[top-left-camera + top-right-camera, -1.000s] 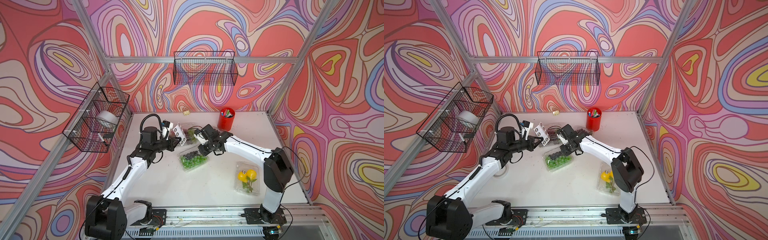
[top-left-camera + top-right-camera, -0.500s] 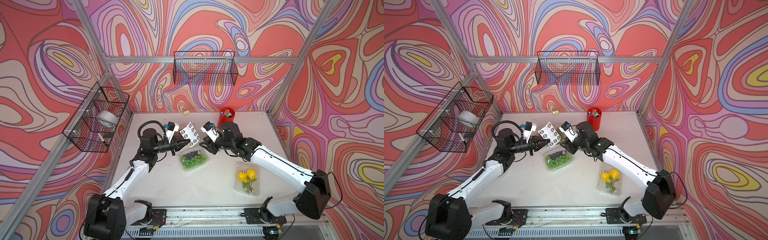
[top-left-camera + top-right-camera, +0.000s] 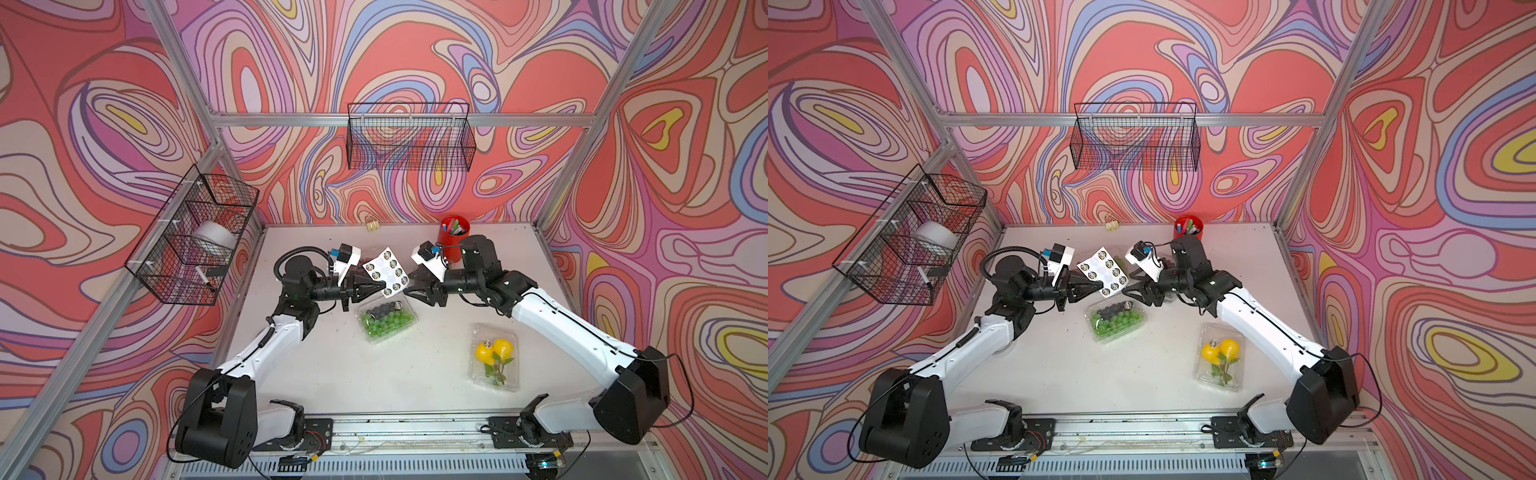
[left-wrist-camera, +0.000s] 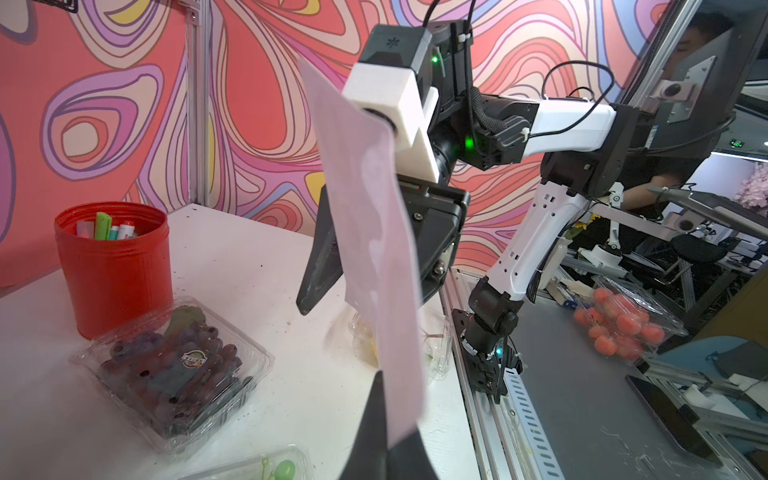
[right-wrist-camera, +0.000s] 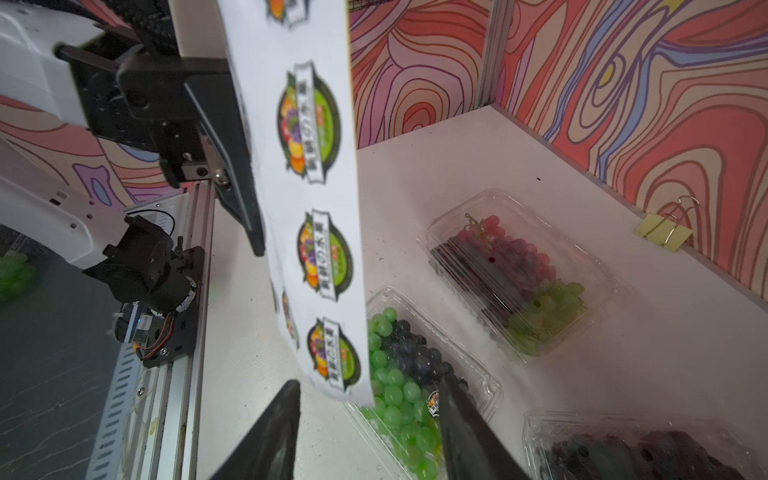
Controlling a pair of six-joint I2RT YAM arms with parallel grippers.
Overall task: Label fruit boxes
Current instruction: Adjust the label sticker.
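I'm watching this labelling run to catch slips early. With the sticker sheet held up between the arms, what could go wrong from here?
1. The left gripper pinches the sticker sheet at one edge only. The rest hangs free, so a pull could bend it or slide it out.
2. The right gripper, open at the sheet's free end, might close on backing instead of a sticker.

The sticker sheet (image 3: 384,272) fills the gap between left hand (image 3: 380,286) and right hand (image 3: 409,287); the front desk (image 3: 395,374) lies open.
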